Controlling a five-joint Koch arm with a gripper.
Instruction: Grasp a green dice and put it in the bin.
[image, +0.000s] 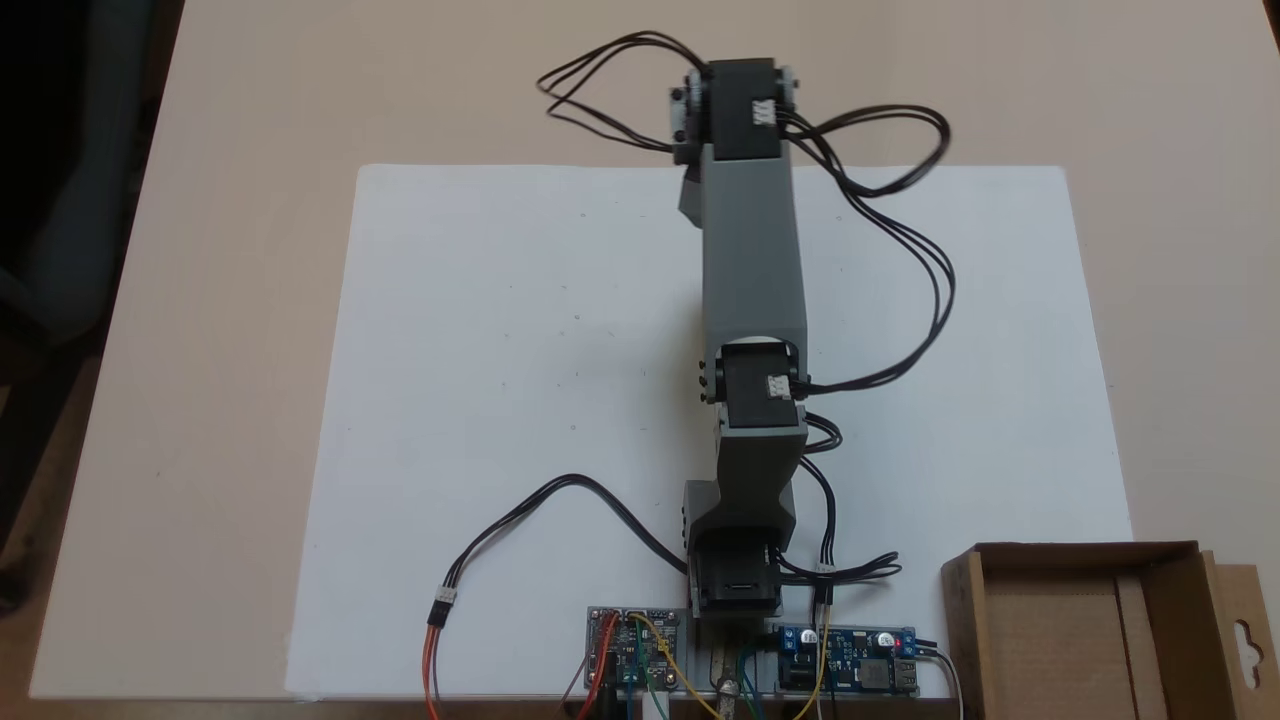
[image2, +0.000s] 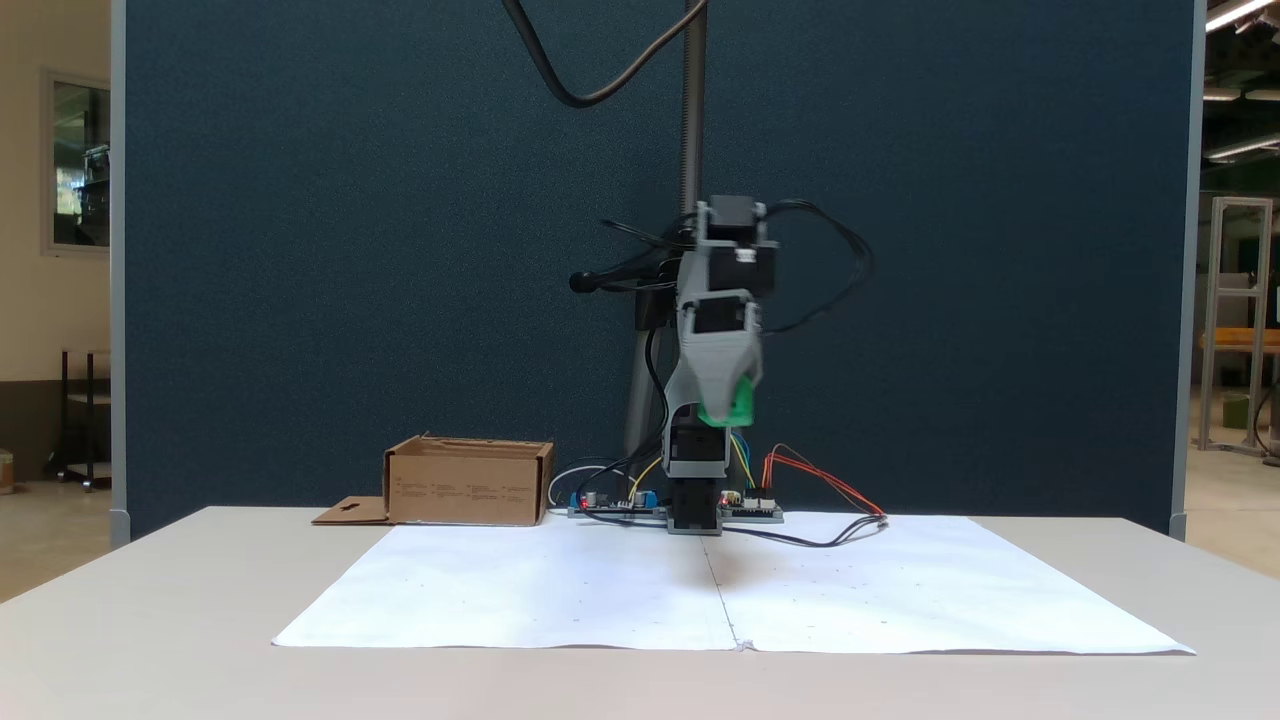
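In a fixed view my gripper (image2: 728, 405) hangs high above the white paper sheet, shut on the green dice (image2: 733, 404), a small bright green cube that pokes out below the grey fingers. The bin (image2: 468, 483), a shallow brown cardboard box, sits on the table to the left of the arm's base as seen from the front. From above, the bin (image: 1095, 560) lies at the lower right with its keyhole flap (image: 1243, 640) at the right edge. The grey arm (image: 750, 250) stretches away from its base and hides the gripper and dice under it.
A white paper sheet (image: 520, 400) covers the middle of the beige table. Circuit boards (image: 636, 646) and loose wires (image: 905, 260) lie around the arm's base (image2: 697, 515). A dark blue partition (image2: 350, 250) stands behind the table.
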